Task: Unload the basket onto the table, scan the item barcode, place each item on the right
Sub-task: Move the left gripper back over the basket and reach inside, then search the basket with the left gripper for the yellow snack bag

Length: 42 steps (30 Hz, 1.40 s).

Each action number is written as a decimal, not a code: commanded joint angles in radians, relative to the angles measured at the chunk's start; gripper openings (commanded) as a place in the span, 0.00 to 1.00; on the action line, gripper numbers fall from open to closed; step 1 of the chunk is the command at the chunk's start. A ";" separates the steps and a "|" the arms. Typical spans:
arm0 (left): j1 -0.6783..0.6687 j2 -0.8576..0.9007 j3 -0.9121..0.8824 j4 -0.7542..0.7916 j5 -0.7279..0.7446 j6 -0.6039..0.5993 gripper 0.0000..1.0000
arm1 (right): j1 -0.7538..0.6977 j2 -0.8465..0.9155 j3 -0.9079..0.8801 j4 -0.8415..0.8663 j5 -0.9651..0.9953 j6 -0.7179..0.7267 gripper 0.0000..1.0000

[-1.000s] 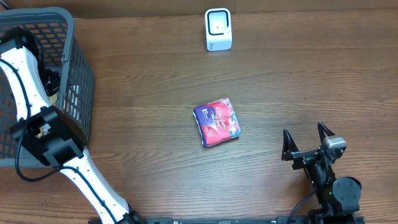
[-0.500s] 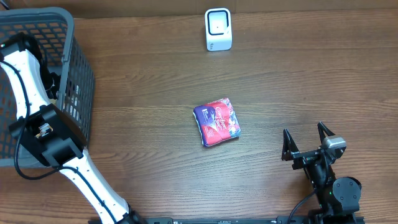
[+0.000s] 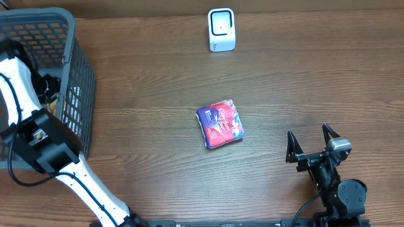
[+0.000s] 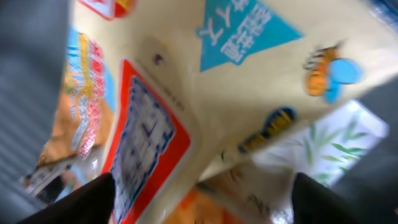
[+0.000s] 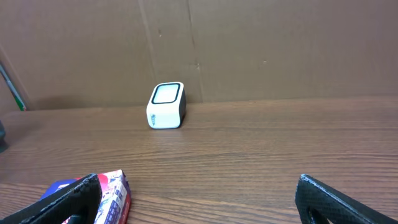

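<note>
Item under action, as judged: a cream packet [image 4: 249, 93] with a red-bordered label and a blue triangle, lying among other packets inside the grey basket [image 3: 79, 82] at 10 o'clock on the worktop [image 3: 315, 75]. The left gripper [image 4: 202, 199] is down in the basket, its jaws wide and set either side of this packet. The wrist view is blurred and shows no firm hold. Change noted: over the last second the left arm [image 3: 19, 94] has moved lower into the basket, and its jaws have started to narrow from their widest. Judgement: a pick-up is starting, and the barcode has yet to be brought to the reader. No barcode can be made out on the packet. A second packet, purple and red [image 3: 219, 125], lies flat at the worktop centre, unmoved. The white scanner [image 3: 221, 29] stands at 12 o'clock, well apart from both packets, unmoved. The right gripper [image 3: 310, 142] rests at 5 o'clock, jaws fully apart and holding nothing, unchanged.
</note>
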 commanded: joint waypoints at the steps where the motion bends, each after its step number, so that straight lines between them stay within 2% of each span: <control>1: -0.001 -0.027 -0.060 0.039 -0.032 0.016 0.78 | 0.003 -0.008 -0.010 0.005 0.006 -0.003 1.00; 3: -0.001 -0.027 -0.085 0.069 -0.022 0.024 0.73 | 0.003 -0.008 -0.010 0.005 0.006 -0.003 1.00; 4: -0.001 -0.027 -0.093 0.074 -0.013 0.037 0.61 | 0.003 -0.008 -0.010 0.005 0.006 -0.003 1.00; 7: -0.001 -0.027 -0.110 0.085 -0.003 0.074 0.13 | 0.003 -0.008 -0.010 0.005 0.006 -0.003 1.00; 8: -0.001 -0.027 -0.109 0.084 -0.003 0.085 0.04 | 0.003 -0.008 -0.010 0.005 0.006 -0.003 1.00; 14: 0.005 -0.034 0.007 -0.008 0.011 0.081 0.04 | 0.003 -0.008 -0.010 0.005 0.006 -0.003 1.00; 25: 0.005 -0.112 0.481 -0.223 0.106 0.074 0.04 | 0.003 -0.008 -0.010 0.005 0.006 -0.003 1.00; 29: 0.005 -0.195 0.530 -0.245 0.142 0.075 0.04 | 0.003 -0.008 -0.010 0.005 0.006 -0.003 1.00; 31: 0.005 -0.210 0.530 -0.250 0.105 0.075 0.04 | 0.003 -0.008 -0.010 0.005 0.006 -0.003 1.00; 32: 0.005 -0.208 0.526 -0.259 0.091 0.075 0.16 | 0.003 -0.008 -0.010 0.005 0.006 -0.003 1.00; 34: 0.005 -0.193 0.509 -0.274 0.090 0.075 0.70 | 0.003 -0.008 -0.010 0.005 0.006 -0.003 1.00; 35: 0.005 -0.183 0.492 -0.281 0.090 0.075 0.79 | 0.003 -0.008 -0.010 0.005 0.006 -0.003 1.00; 37: 0.005 -0.163 0.447 -0.285 0.089 0.076 0.85 | 0.003 -0.008 -0.010 0.005 0.006 -0.003 1.00; 42: 0.006 -0.089 0.309 -0.258 0.050 0.076 0.86 | 0.003 -0.008 -0.010 0.005 0.006 -0.003 1.00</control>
